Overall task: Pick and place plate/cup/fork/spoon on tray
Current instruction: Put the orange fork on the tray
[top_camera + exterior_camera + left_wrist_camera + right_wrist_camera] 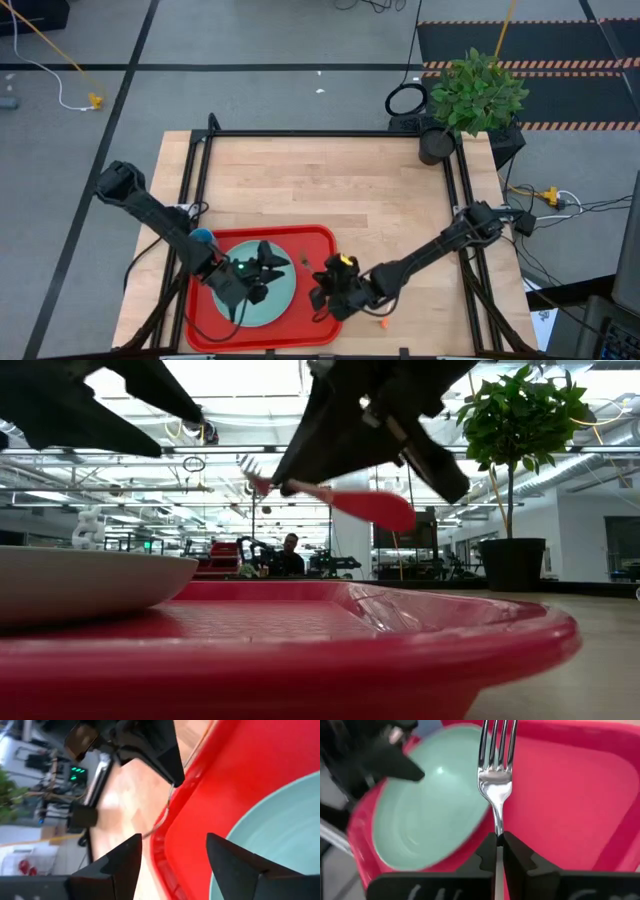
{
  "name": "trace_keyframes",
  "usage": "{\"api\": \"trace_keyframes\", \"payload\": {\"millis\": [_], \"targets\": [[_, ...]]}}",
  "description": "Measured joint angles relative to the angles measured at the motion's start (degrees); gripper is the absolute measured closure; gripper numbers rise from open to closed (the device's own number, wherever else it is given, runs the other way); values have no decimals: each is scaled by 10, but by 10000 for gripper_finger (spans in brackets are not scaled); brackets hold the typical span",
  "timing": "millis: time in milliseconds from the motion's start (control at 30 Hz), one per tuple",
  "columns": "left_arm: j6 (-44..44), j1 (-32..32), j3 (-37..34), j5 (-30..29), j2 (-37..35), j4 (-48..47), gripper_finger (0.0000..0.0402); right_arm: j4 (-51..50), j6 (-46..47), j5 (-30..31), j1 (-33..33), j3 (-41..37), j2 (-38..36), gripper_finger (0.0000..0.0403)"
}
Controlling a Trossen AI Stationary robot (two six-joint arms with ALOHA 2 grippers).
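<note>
Fork (496,780) clenched in right gripper (498,842) above red tray (570,795); left gripper (172,855) released over plate (430,805)

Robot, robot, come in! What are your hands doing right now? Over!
Right gripper shut on silver-tined, orange-handled fork, held above red plastic tray. Left gripper open over pale teal round plate on tray. Nothing blocking.

A potted plant (472,100) stands at the far right corner of the wooden table (330,190), its dark pot (437,146) on the table's edge. A black metal frame (320,133) runs round the tabletop. Cables trail across the grey floor (250,90), with a yellow plug (95,100) off to the far left. Beyond the table, a person (290,555) sits in the room behind.
</note>
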Motion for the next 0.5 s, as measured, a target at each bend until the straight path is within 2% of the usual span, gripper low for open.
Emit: {"api": "trace_keyframes", "payload": {"millis": [167,300,500], "targets": [[-33,-23,0,-35,0,0,172,61,54,55,16,0,27,402],[-53,-34,0,-44,0,-1,172,154,55,53,17,0,74,402],[-78,-54,0,-46,0,-1,172,154,88,67,14,0,96,402]]}}
